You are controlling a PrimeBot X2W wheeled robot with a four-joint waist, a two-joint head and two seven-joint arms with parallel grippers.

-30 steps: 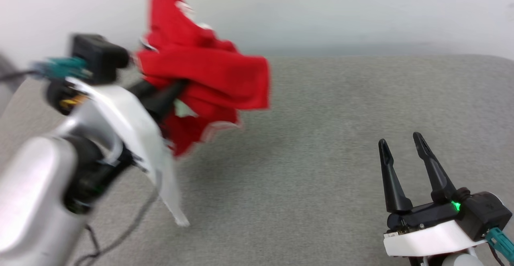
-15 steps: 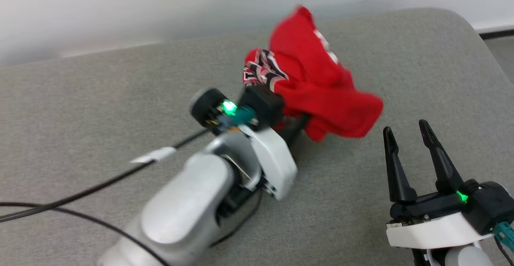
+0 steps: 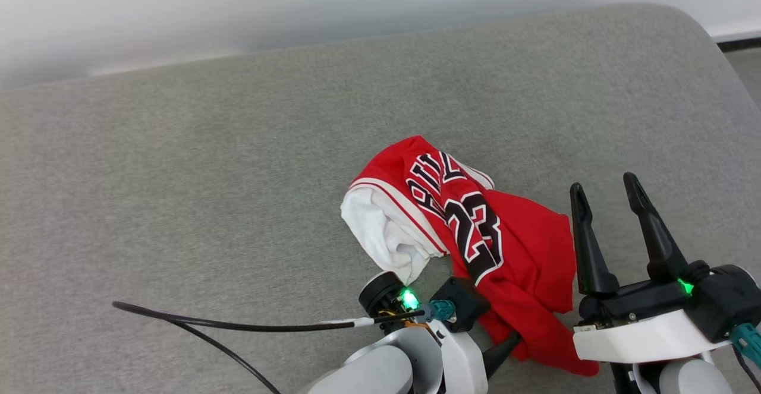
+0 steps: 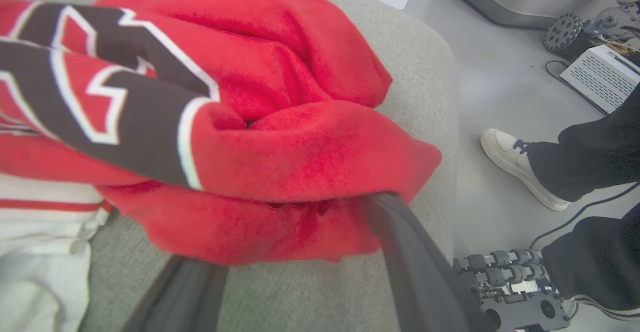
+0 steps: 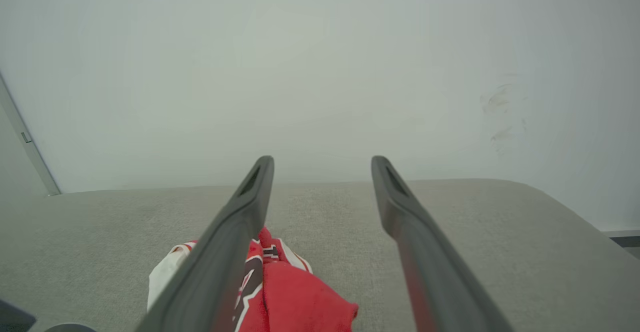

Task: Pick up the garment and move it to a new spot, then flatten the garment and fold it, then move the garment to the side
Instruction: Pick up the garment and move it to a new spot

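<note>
Left end effector (image 4: pixel 280 237) has its fingers spread wide, and the garment (image 3: pixel 529 245) is heaped over its tips on the grey cushion (image 3: pixel 178 174). Right end effector (image 3: pixel 602 183) is spread too and empty, garment just to its left.

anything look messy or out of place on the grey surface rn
Yes: the garment lies crumpled in a heap on the grey cushion, its white part bunched up and the number twisted. One red fold drapes over the open left gripper. A black cable trails across the cushion.
</note>
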